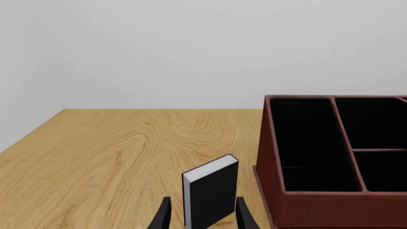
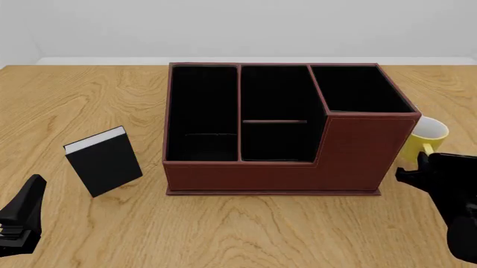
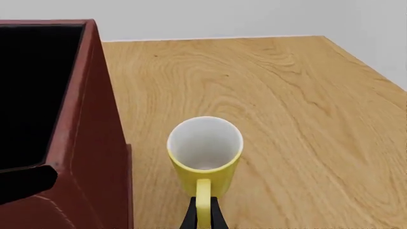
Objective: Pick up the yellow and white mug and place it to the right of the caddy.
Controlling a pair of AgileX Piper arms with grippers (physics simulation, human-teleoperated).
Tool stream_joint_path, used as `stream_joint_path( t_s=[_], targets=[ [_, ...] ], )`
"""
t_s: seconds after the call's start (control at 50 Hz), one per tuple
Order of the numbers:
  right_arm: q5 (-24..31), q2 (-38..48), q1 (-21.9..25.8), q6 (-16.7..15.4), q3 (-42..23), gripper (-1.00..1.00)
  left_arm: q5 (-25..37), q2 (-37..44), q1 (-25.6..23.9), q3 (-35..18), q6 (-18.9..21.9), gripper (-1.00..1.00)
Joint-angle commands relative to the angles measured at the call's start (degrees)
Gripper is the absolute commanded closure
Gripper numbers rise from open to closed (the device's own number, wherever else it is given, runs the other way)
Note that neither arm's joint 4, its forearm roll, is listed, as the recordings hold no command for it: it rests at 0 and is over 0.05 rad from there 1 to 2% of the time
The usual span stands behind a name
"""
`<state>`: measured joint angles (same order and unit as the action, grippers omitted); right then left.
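Observation:
The yellow and white mug stands upright just right of the reddish-brown caddy; I cannot tell whether it rests on the table. In the front view the mug is partly hidden behind the caddy's tall right corner. My right gripper is shut on the mug's yellow handle; it also shows in the front view. My left gripper is open and empty, low at the front left.
A small black white-edged book stands on the wooden table left of the caddy, just ahead of my left fingers. The table's right edge lies beyond the mug.

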<state>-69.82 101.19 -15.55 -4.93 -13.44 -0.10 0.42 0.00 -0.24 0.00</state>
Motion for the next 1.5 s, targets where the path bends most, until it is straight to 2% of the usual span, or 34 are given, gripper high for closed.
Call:
stream_joint_path(
  t_s=[0.02, 1.12, 1.5],
  targets=[
    [-0.08, 0.06, -0.26, 0.11, 0.01, 1.0, 0.0, 0.0, 0.0, 0.0, 0.0, -1.0],
    [-0.08, 6.2, -0.57, -0.63, -3.25, 1.0, 0.0, 0.0, 0.0, 0.0, 0.0, -1.0],
    [-0.08, 8.56, -1.19, 0.17, -4.4, 1.0, 0.0, 0.0, 0.0, 0.0, 0.0, -1.0]
  ],
)
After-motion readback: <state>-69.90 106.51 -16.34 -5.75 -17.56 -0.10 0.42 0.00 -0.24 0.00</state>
